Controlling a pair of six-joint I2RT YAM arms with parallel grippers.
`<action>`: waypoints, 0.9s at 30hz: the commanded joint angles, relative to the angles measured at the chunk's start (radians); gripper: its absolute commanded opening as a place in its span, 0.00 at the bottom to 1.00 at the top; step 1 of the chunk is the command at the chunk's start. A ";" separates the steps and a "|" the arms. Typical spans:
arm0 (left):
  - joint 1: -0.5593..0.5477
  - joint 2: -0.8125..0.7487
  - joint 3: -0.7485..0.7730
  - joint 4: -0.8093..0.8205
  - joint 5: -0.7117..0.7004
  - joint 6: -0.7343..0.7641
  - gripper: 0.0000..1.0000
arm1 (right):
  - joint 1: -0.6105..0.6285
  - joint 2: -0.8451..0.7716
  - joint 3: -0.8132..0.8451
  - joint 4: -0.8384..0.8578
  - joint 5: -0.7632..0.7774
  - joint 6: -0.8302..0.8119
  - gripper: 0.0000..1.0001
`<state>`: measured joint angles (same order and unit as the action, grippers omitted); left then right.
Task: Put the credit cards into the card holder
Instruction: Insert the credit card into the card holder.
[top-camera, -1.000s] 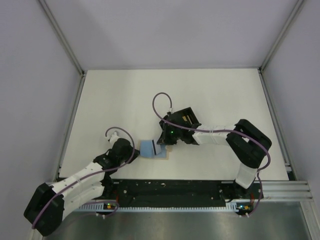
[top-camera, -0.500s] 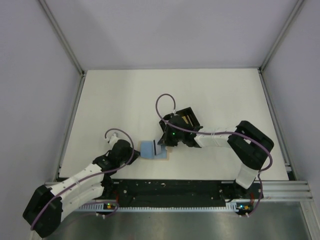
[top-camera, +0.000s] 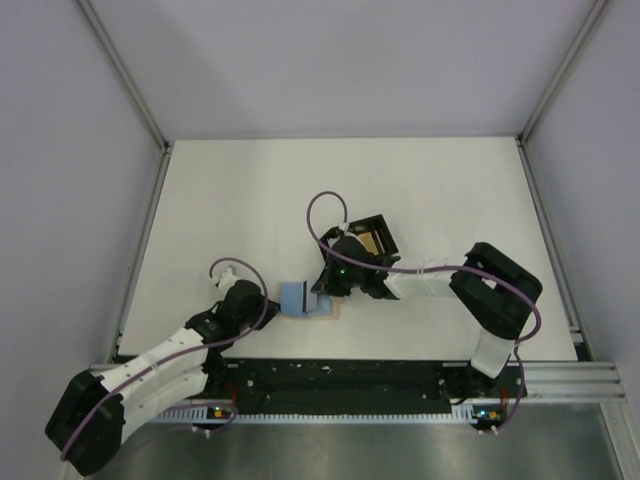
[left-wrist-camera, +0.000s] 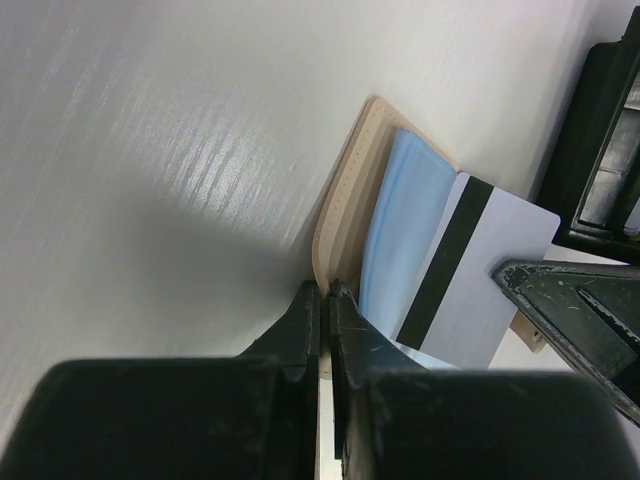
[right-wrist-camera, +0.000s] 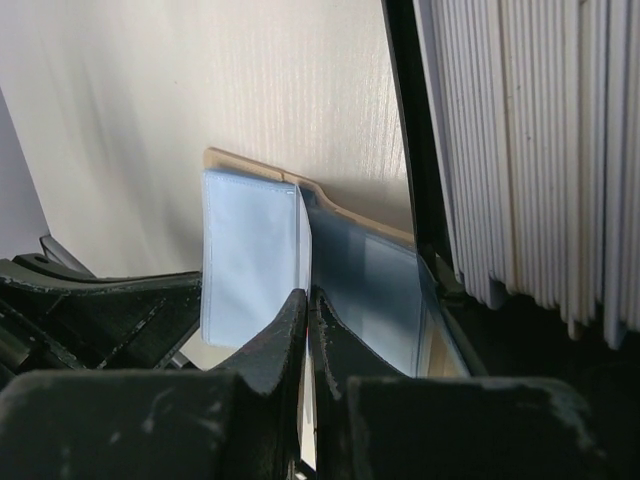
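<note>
1. White counter (top-camera: 250, 200) carries everything; the two arms meet near its front middle.
2. Black tray (top-camera: 375, 232) sits just behind the right pincer (right-wrist-camera: 303, 300).
3. Tan card holder (left-wrist-camera: 345, 200) lies flat on the counter, with the left pincer (left-wrist-camera: 325, 290) pressed together on its left edge.
4. Light blue pocket is part of the holder.
5. Pale card with a black stripe (left-wrist-camera: 480, 270) overlaps the blue pocket, pinched in the right pincer.

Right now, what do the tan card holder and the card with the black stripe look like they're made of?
The card holder looks like tan leather or an imitation of it. The finish is matte, and a row of small stitch holes runs along its edge. I can't tell whether the leather is real. The striped card looks like thin, stiff plastic. It is flat, smooth and pale, with a printed black band like a magnetic stripe.
</note>
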<state>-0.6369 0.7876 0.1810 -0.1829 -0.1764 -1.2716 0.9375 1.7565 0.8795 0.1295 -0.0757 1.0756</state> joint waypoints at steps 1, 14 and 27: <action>-0.009 0.001 -0.034 0.003 -0.011 -0.008 0.00 | 0.035 0.067 -0.008 -0.123 0.014 0.018 0.00; -0.010 -0.005 -0.049 0.005 -0.037 0.006 0.00 | 0.069 0.028 -0.046 -0.145 0.027 -0.049 0.00; -0.009 -0.007 -0.043 0.008 -0.040 0.018 0.00 | 0.070 0.080 -0.005 -0.145 0.001 -0.054 0.00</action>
<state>-0.6434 0.7784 0.1661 -0.1658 -0.1993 -1.2770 0.9802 1.7538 0.8665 0.0940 -0.0196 1.0386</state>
